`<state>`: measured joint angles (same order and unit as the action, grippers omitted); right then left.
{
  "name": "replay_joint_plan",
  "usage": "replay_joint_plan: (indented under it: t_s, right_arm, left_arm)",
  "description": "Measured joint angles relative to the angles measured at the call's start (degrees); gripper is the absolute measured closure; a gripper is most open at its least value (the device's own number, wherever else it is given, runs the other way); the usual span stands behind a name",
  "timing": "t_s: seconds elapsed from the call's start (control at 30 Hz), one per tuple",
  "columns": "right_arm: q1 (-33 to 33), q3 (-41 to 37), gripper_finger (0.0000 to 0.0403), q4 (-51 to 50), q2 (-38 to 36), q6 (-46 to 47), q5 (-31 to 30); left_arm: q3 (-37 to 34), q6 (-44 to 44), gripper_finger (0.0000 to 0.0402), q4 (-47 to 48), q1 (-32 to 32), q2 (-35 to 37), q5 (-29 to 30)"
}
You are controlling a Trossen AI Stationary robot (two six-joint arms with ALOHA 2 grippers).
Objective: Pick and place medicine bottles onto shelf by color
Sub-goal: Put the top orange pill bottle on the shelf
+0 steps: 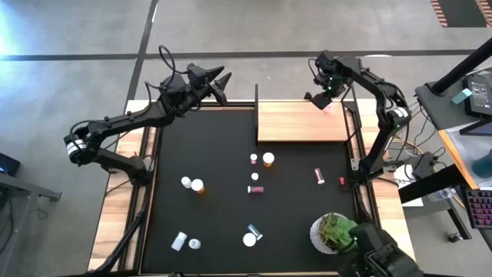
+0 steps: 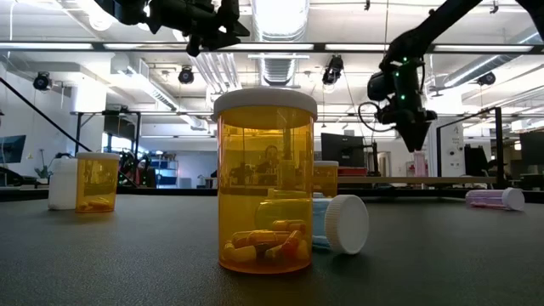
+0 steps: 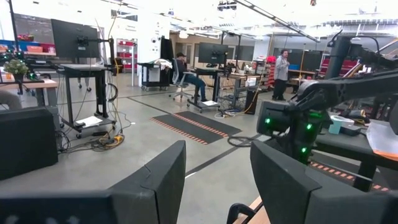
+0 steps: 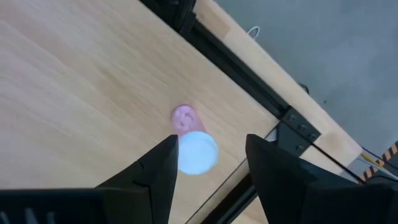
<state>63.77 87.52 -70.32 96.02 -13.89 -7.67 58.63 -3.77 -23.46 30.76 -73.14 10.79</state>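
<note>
Black mat (image 1: 231, 192) on wooden table, open workshop behind, about 11 medicine bottles (image 1: 268, 159) scattered, 1 pink bottle (image 4: 189, 144) on shelf (image 1: 300, 123), right gripper (image 4: 208, 165) parted above it, empty, left gripper (image 3: 217, 180) raised, parted, empty

The flat rectangular light-wood shelf board (image 4: 81, 93) showed a smooth, matt grain, edged by thin black metal posts (image 4: 236, 62) with a dull finish. On that board, a small translucent pink plastic bottle (image 4: 185, 118) carried a smooth white plastic cap (image 4: 196, 152). Below the shelf, the large black mat (image 1: 223, 192) looked matt and finely textured, and the glossy clear-orange plastic bottle (image 2: 264, 191) on it gleamed.
</note>
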Motion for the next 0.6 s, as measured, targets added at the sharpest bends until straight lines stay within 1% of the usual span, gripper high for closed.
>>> replay_joint_plan:
  t_s: [0.17,0.33,0.47,0.6]
  right_arm:
    - [-0.26,1.81,0.0222,-1.62,-2.54,2.52,0.02]
    - [-2.33,2.19,0.0223,-3.52,-6.67,8.01,0.07]
    - [-6.69,1.73,0.0223,-4.37,-10.23,12.68,0.1]
    - [-13.44,1.1,0.0223,-4.53,-13.6,17.61,0.13]
  left_arm:
    - [0.0,0.01,0.0237,0.0,0.0,0.0,0.0]
    - [0.0,0.02,0.0237,0.0,-0.02,0.0,-0.02]
    - [0.0,0.01,0.0237,0.0,0.0,0.0,0.0]
    - [0.0,0.02,0.0237,0.0,0.0,0.0,-0.02]
